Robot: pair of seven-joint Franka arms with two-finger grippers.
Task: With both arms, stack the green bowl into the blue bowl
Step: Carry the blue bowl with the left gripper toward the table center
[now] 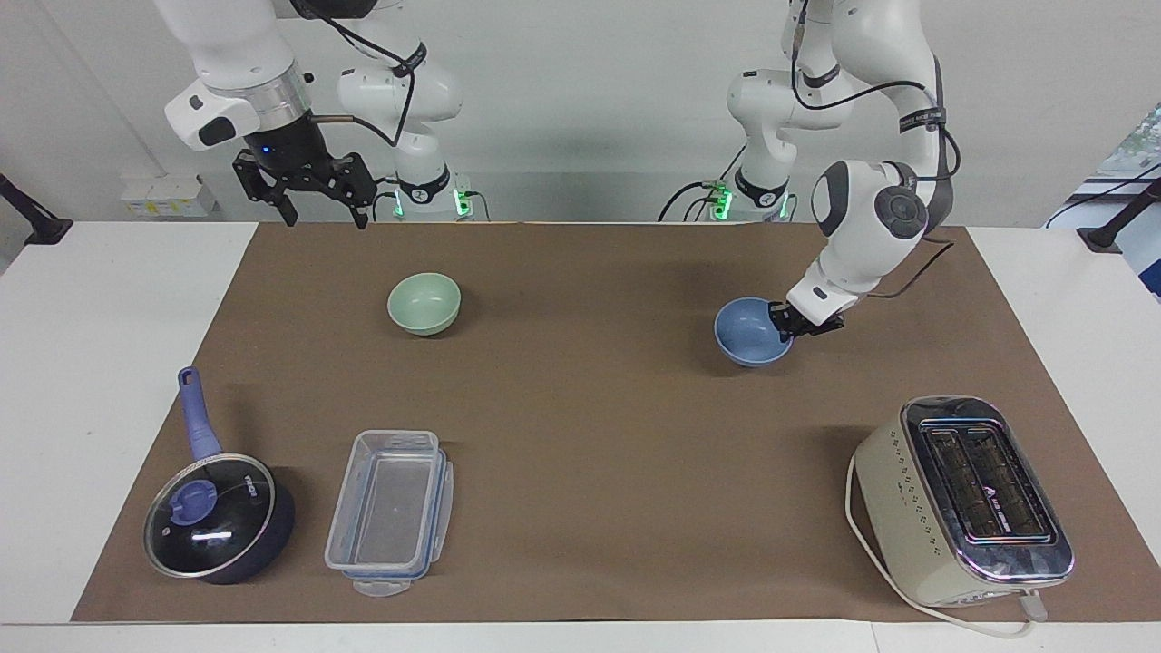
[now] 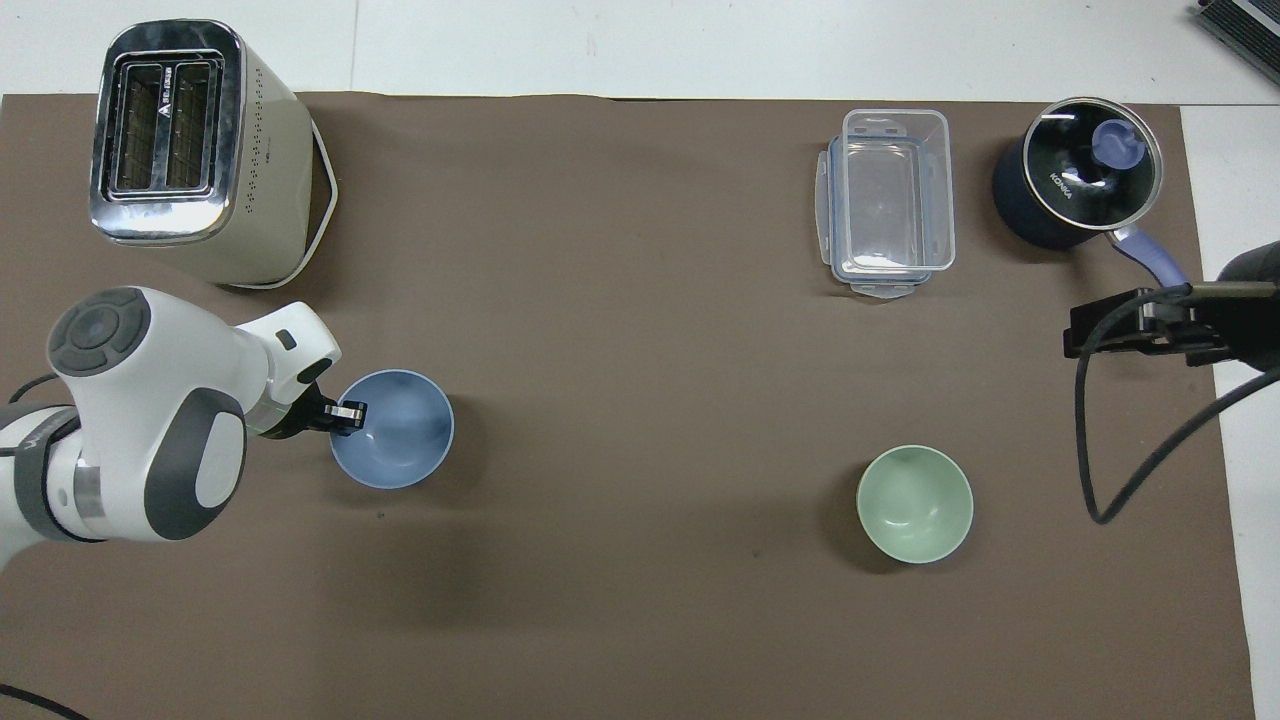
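Note:
The blue bowl (image 1: 749,333) (image 2: 395,432) is at the left arm's end of the brown mat. My left gripper (image 1: 787,324) (image 2: 346,415) is shut on its rim, on the side toward the left arm's end. The bowl is upright and low at the mat; I cannot tell whether it touches. The green bowl (image 1: 424,303) (image 2: 915,503) stands upright and empty on the mat toward the right arm's end. My right gripper (image 1: 304,201) (image 2: 1135,327) waits open and empty, raised high over the mat's edge at the right arm's end.
A cream toaster (image 1: 966,499) (image 2: 190,150) stands farther from the robots than the blue bowl. A clear plastic container (image 1: 390,510) (image 2: 888,200) and a dark blue lidded saucepan (image 1: 218,517) (image 2: 1080,185) stand farther from the robots than the green bowl.

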